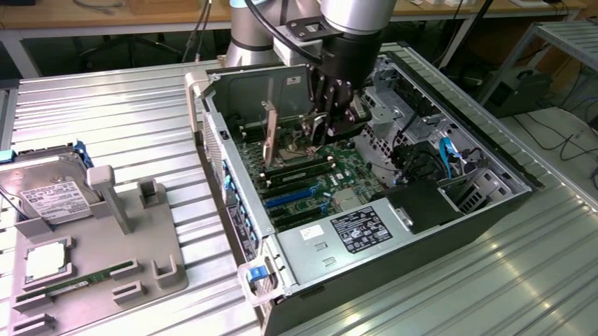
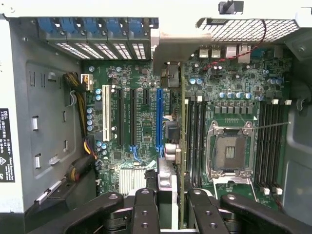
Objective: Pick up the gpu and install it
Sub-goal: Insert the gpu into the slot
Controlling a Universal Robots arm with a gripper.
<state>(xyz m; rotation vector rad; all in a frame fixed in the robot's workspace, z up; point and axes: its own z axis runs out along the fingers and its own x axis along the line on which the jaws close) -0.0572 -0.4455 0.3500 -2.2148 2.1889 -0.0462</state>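
Find the end effector point(image 2: 173, 196) part-closed, with 2 fingers point(image 2: 145, 212) pressed against either face of the gpu point(image 2: 168, 170), gripped along its top edge. Find that card standing on edge inside the open computer case point(image 1: 299, 262), above the motherboard point(image 2: 214, 68), running lengthwise just beside the long blue slot point(image 2: 159, 117) on the side nearer the processor socket point(image 2: 229, 151), with its metal end point(image 2: 168, 41) toward the rear wall next to the slot covers point(image 2: 97, 48). Impossible to tell any contact yet between lower edge and slot. Seemingly part-way through seating, so: hold the card square and upright, line its edge connector with the blue slot along the whole length, not just at 1 end, and mind the metal end against the rear opening. Press straight down and evenly; avoid any twist, likely to jam the connector or scrape the parts beside the slot. Avoid squeezing harder than needed on so thin a board. Leave alone the hard drive point(image 1: 52, 199) and the memory stick point(image 1: 89, 283) on the grey holder point(image 1: 140, 238) on the worktop point(image 1: 122, 112), well apart from the case.
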